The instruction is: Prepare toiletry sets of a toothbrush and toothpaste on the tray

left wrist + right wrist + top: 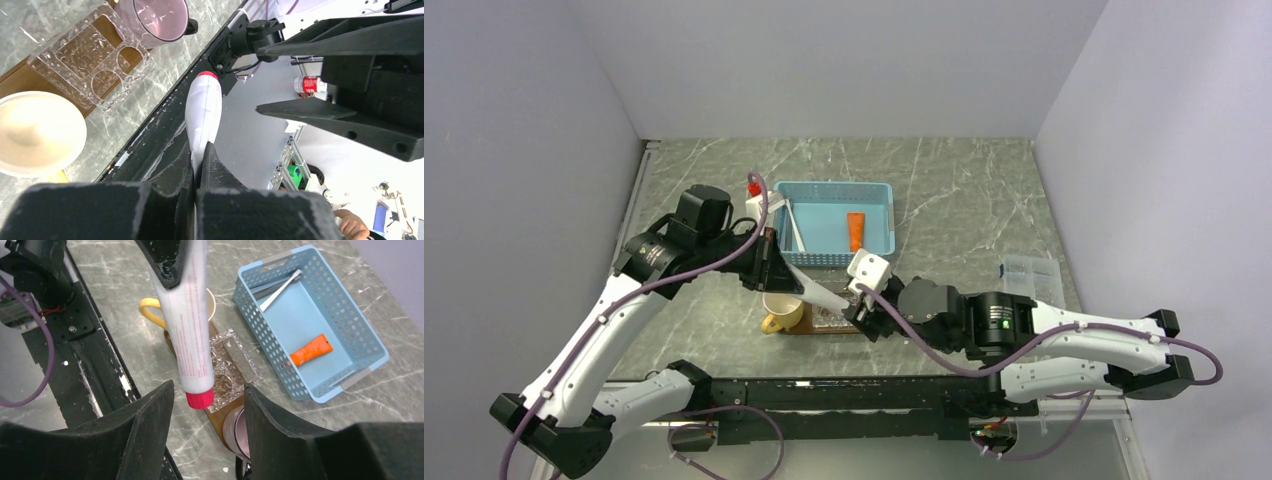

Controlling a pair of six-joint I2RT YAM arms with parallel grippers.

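Observation:
My left gripper (200, 160) is shut on the flat end of a white tube with a red cap (203, 117), holding it above the table's near side (816, 290). In the right wrist view the tube (187, 325) hangs cap-down, and its cap sits between the spread fingers of my right gripper (207, 387) without touching them. That gripper is open. The brown tray (215, 420) lies below. An orange toothpaste (311, 350) and a thin white toothbrush (280, 290) lie in the light-blue basket (260, 325).
On the tray stand a clear acrylic holder (232, 360), a pink cup (235, 430) and a cream cup with a yellow handle (150, 310). A clear box (1031, 275) sits at the right.

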